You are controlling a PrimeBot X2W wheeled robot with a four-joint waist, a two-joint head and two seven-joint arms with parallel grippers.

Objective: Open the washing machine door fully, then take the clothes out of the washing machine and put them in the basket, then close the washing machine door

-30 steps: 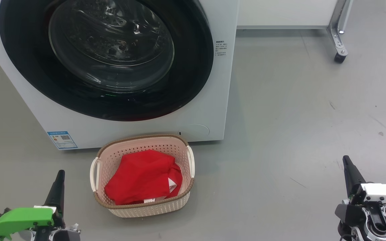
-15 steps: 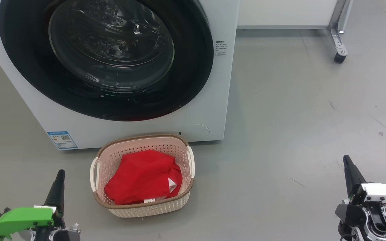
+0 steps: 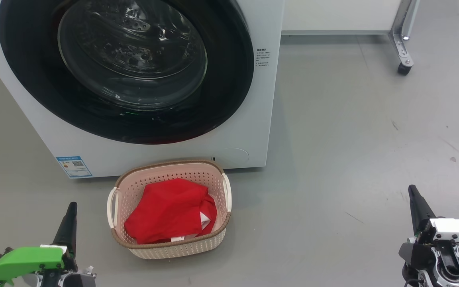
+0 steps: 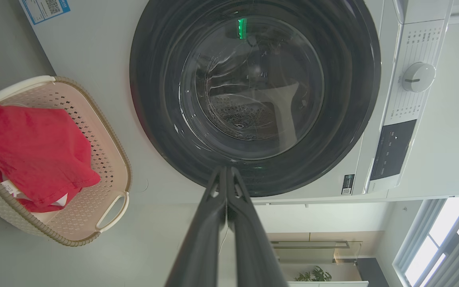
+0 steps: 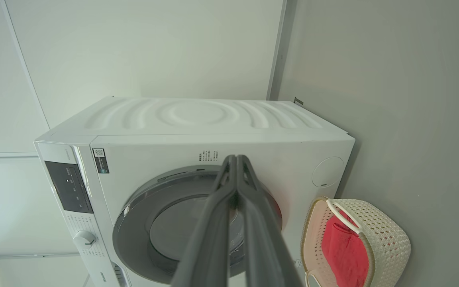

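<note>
Both grippers sit low and well back from the work. Left gripper [image 3: 71,208] and right gripper [image 3: 412,193] each have their fingers pressed together, with nothing between them and nothing touched.

Where things sit:
- The washing machine door [image 3: 126,59] is ahead of and above the left tips. It looks flush on the washing machine [image 3: 253,131] front, and I see no gap at the rim from either wrist view.
- Through the glass the drum looks empty, as far as the reflections allow.
- The clothes [image 3: 169,211] are a red pile in the basket [image 3: 169,163], forward and just right of the left gripper and well left of the right one.
- The basket stands on the floor [image 3: 333,159], just beside the machine's base.

My read is that all three steps look done. What's left is confirming the latch and staying clear.

If a check push is wanted:
- Use the left gripper, which is nearer and lined up on the door.
- Keep the fingers together as a blunt pusher.
- Land on the black rim, not the glass bowl.
- Push square to the front, slowly, and stop at resistance.
- Route above the basket so the arm doesn't clip a handle.
- I can't pick out the latch side, so start at the lower rim directly ahead of the tips.
</note>
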